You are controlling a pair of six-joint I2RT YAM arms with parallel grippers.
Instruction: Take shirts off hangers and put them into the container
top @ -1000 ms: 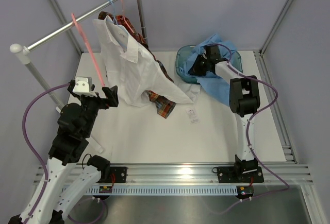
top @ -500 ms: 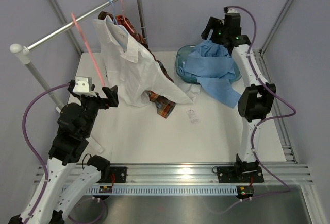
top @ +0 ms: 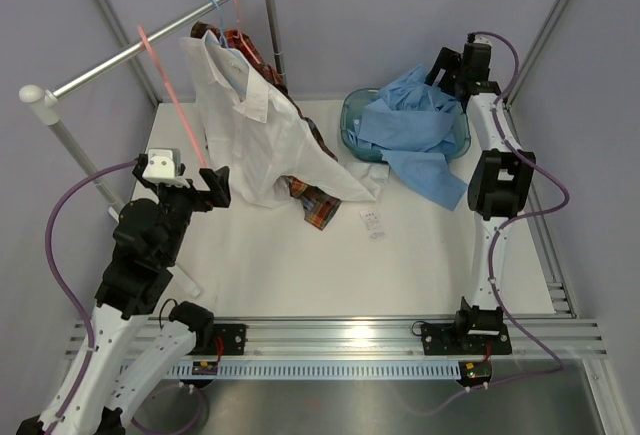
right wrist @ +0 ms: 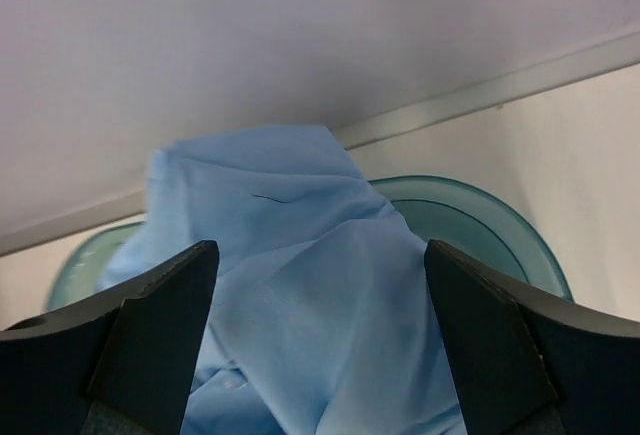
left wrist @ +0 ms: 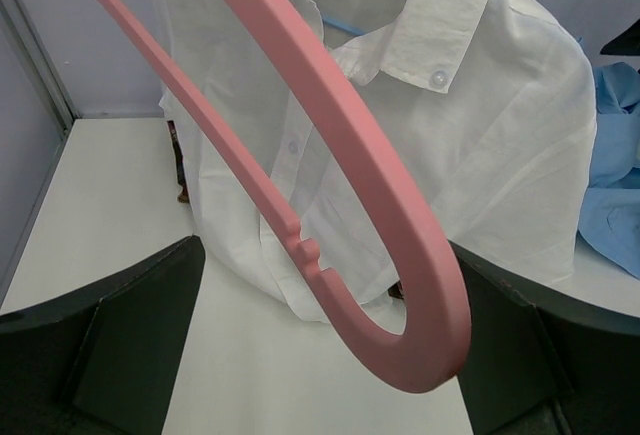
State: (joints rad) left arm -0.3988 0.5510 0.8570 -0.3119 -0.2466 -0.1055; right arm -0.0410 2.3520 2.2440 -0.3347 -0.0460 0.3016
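soft light blue shirt [top: 410, 125] crumpled in rounded translucent teal container [top: 352, 127]. right gripper [right wrist: 318, 255] above container, wide open, empty. left gripper [left wrist: 322, 255] wide open, smooth curved pink hanger [left wrist: 340, 125] between jaws.

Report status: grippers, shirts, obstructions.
Left gripper open around bare pink hanger. Right gripper open above light blue shirt, heaped in container, spilling over rim. White shirt, plaid shirt on rail, close behind hanger.

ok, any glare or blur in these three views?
Top external: even light, one glare spot on the silver metal base rail. Left wrist: pink plastic hanger looms large up close, white collared shirt sharp. Right wrist: jaws dark and fairly sharp, container blurred at the left, light blue shirt evenly lit.
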